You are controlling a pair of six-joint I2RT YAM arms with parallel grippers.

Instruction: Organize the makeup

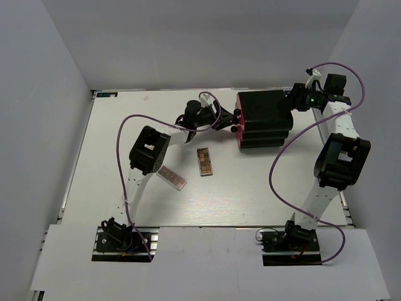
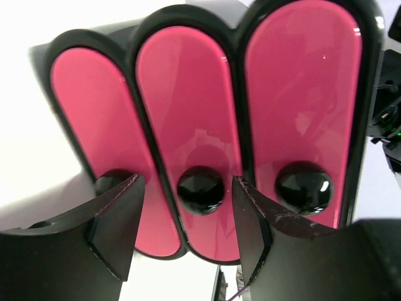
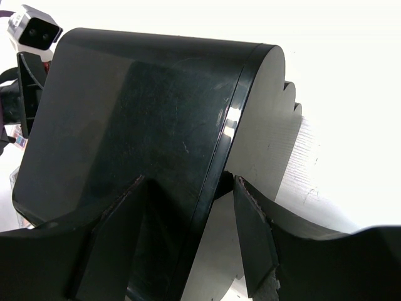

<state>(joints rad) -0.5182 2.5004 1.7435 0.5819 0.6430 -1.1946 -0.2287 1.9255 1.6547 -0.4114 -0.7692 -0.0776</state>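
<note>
Two pieces of makeup lie flat on the table: a brown eyeshadow palette [image 1: 205,161] and a pink one [image 1: 171,178] to its left. Both grippers are away from them, at the black box with pink drawers [image 1: 266,116]. My left gripper [image 1: 230,120] [image 2: 188,200] stands open at the drawer fronts, and the middle drawer's black knob [image 2: 200,188] sits between its fingertips with a gap on each side. At the box's far end my right gripper [image 1: 293,100] [image 3: 188,213] is open, its jaws astride the box's rear edge [image 3: 219,157].
The box has three pink drawer fronts [image 2: 301,94], each with a black knob, all pushed in. Grey walls close in the white table [image 1: 125,125] at the back and on both sides. The left arm's purple cable [image 1: 125,144] loops over the table's left part.
</note>
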